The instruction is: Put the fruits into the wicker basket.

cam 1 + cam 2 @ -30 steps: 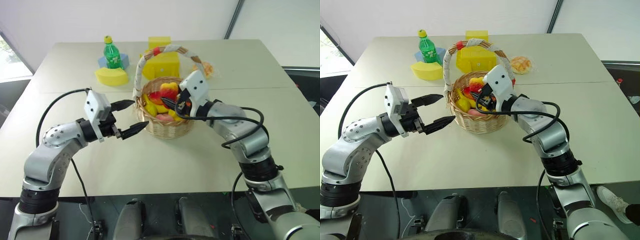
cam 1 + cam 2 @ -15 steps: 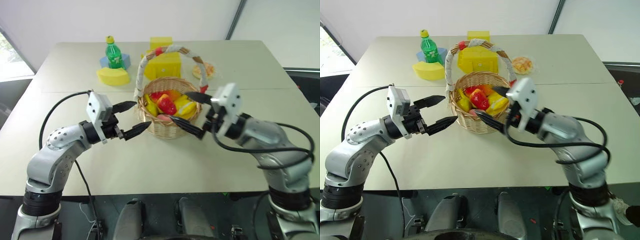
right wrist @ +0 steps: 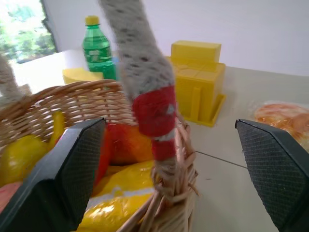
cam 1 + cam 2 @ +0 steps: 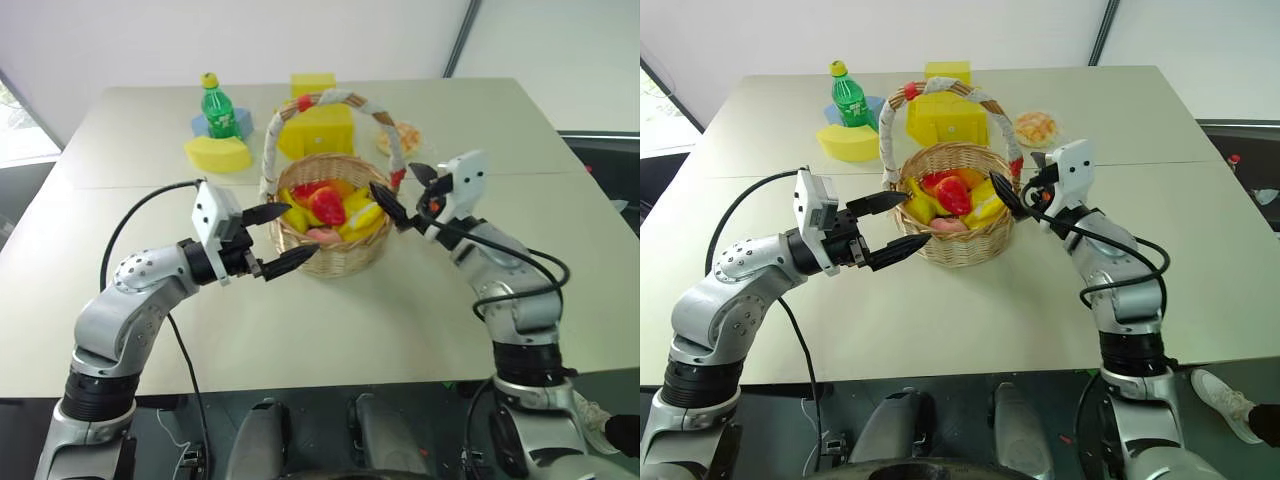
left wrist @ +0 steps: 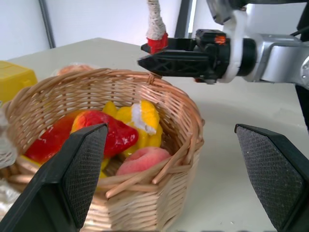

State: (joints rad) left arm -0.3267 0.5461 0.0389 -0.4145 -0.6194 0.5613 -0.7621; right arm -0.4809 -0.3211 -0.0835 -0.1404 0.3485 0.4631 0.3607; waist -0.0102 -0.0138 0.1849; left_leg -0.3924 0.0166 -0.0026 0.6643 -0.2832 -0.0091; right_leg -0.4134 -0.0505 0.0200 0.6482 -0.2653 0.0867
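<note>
**Fruits in the basket, both grippers empty**

The fruits (image 4: 952, 196), red, yellow and pink, lay heaped inside the wicker basket (image 4: 952, 245) at mid-surface (image 4: 970, 320). The left gripper (image 4: 892, 226) hung beside the basket's left wall, fingers spread, holding nothing. The right gripper (image 4: 1018, 186) sat at the right rim near the handle's base, fingers spread and empty.

The right claw (image 4: 1012, 190) has pulled out of the wicker basket (image 4: 950, 240) and now hangs open beside its right rim. The red-orange pointed fruit (image 4: 952, 195) now lies uncovered on the pile inside.
</note>
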